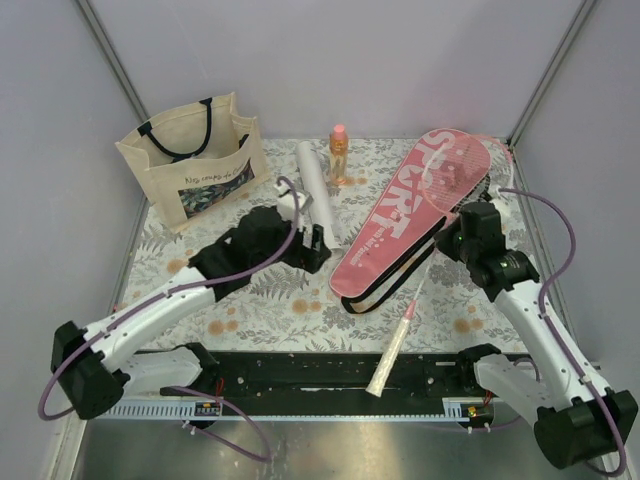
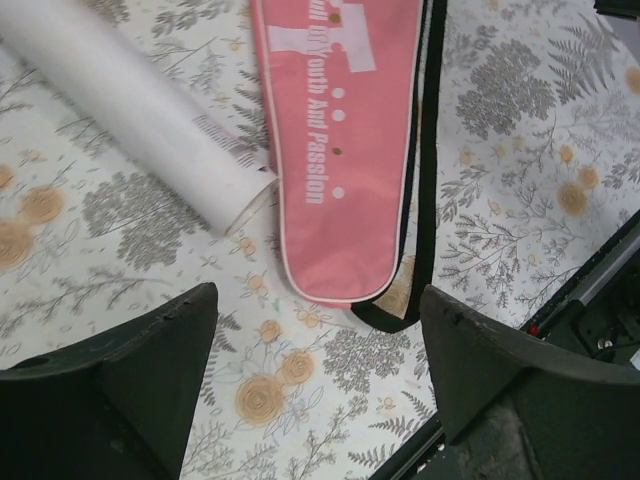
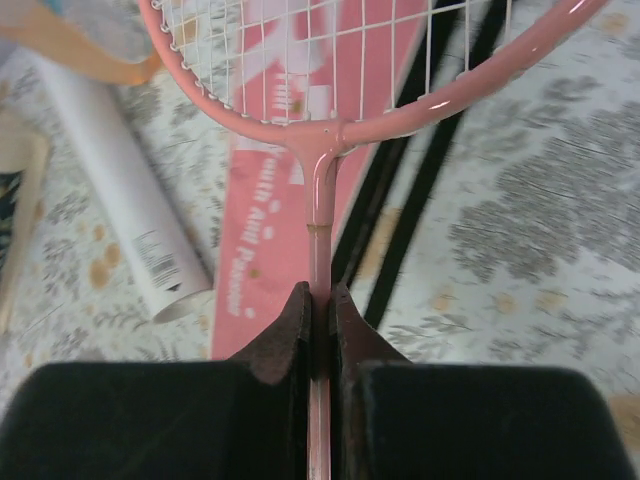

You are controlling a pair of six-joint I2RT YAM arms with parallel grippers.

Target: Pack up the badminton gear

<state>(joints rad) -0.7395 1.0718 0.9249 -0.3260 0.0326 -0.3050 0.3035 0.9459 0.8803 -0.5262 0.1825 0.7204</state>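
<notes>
The right gripper pinches the racket by its shaft, head over the pink cover at two o'clock on the counter. The left gripper hangs spread. Best keep that head flat and aligned along the cover.

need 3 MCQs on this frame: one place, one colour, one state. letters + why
1. The bottle stands: A at the near edge; B beside the tube's far end; C by the left wall.
2. The bag's straps are: A pink; B white; C black.
3. The right gripper is: A shut on the racket; B open, empty; C shut on the tube.
B: top view shows it just right of the tube's far end. C: black loops on beige. A: wrist view shows it clamped on the pink shaft.
</notes>
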